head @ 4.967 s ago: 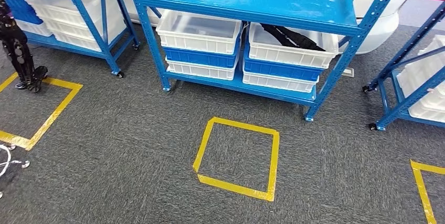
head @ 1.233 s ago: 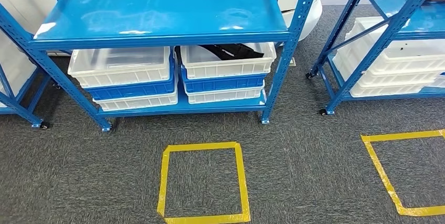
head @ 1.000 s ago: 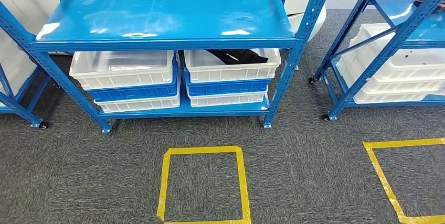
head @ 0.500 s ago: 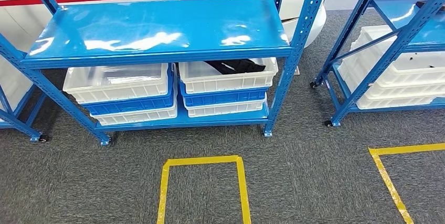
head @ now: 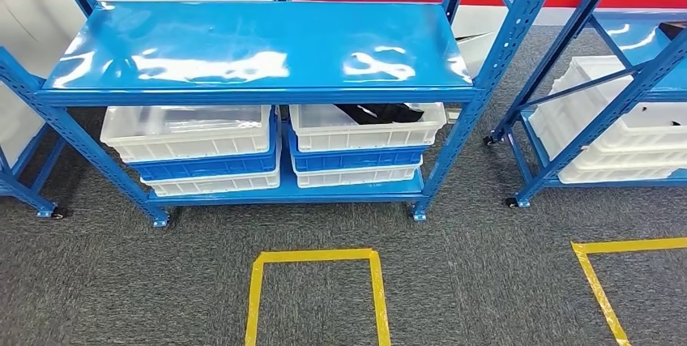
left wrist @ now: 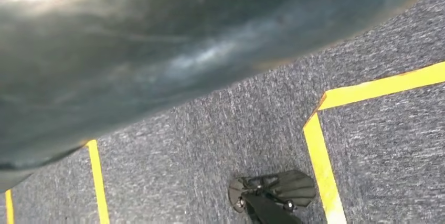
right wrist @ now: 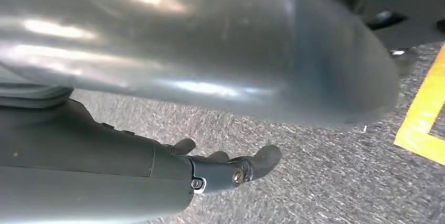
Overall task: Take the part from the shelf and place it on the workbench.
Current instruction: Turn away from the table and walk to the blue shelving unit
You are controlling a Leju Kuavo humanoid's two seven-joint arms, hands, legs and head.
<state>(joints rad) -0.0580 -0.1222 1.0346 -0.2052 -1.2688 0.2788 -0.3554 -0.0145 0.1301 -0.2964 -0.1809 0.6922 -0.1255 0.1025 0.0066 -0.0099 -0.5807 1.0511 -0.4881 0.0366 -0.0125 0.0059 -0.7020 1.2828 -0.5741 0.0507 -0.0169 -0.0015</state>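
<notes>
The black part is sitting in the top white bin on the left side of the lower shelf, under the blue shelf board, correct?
Not quite. The black part lies in the top white bin on the right of the lower shelf, under the blue shelf board. The left white bin looks free of any dark part. The head view shows it.

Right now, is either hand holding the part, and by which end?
The right hand holds nothing. The left hand's state cannot be told. The black part lies in its white bin.

Glossy blue metal shelf [head: 243, 46], smooth plastic bins [head: 190, 131], rough grey carpet [head: 121, 281], matt yellow tape [head: 316, 257].
</notes>
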